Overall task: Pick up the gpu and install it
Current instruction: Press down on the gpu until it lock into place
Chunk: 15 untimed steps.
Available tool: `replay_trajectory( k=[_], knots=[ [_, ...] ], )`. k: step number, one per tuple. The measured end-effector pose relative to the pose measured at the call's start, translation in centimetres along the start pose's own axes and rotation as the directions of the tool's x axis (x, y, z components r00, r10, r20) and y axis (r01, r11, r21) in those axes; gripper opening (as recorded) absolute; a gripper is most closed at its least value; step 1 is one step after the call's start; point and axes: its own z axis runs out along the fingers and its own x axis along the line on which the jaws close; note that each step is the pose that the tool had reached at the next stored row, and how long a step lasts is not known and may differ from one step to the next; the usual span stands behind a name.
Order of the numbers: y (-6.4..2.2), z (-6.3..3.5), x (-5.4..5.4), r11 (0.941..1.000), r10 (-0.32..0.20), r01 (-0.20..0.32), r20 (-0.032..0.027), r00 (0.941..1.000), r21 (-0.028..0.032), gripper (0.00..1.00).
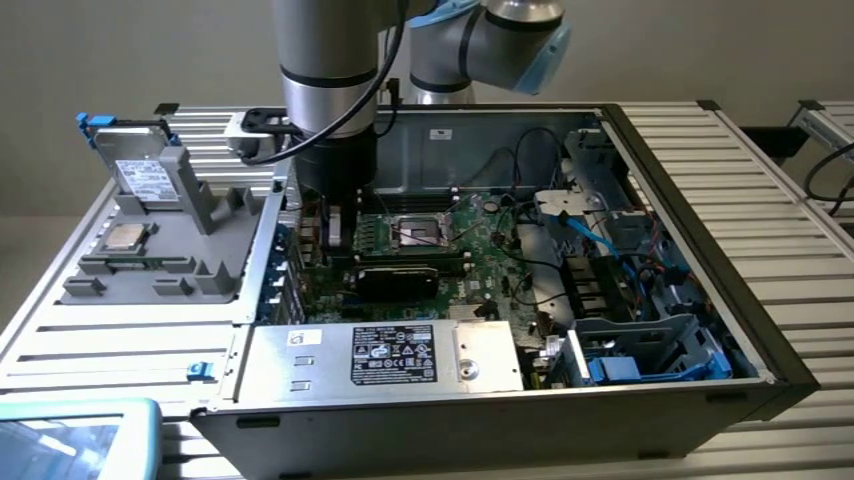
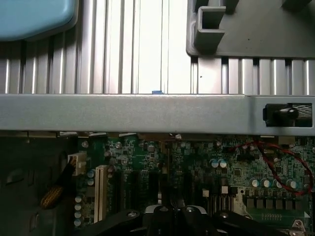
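Note:
My gripper (image 1: 331,222) hangs low inside the open computer case, over the card slots of the green motherboard (image 1: 497,250) near the case wall on the exterior view's left. In the wrist view its dark fingertips (image 2: 156,212) stand shut. Nothing is held between them. From below the fingertips toward the grey case wall (image 2: 147,113) run the black slots of the motherboard (image 2: 236,172). In the exterior view the gpu shows as a black block on the board.
A grey parts tray (image 1: 200,215) with a drive, a chip and a memory stick lies outside the case wall. The black block (image 1: 394,282) sits on the board before the gripper, and a silver power supply (image 1: 400,355) beyond it. Cables (image 1: 587,225) and a drive cage (image 1: 654,350) crowd the exterior view's right.

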Motion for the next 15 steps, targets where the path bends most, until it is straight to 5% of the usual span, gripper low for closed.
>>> replay_trajectory(
  k=[1, 4, 15],
  knots=[
    [-0.01, -0.22, 0.0, 1.0, 0.0, 0.0, 0.0046, 1.0, 0.0029, 0.12],
    [-0.44, -1.54, 0.0, 1.0, 0.0, 0.0, 0.0028, 1.0, 0.0024, 0.12],
    [-5.4, -1.97, 0.0, 1.0, 0.0, 0.0, 0.0028, 1.0, 0.0014, 0.12]
  ],
)
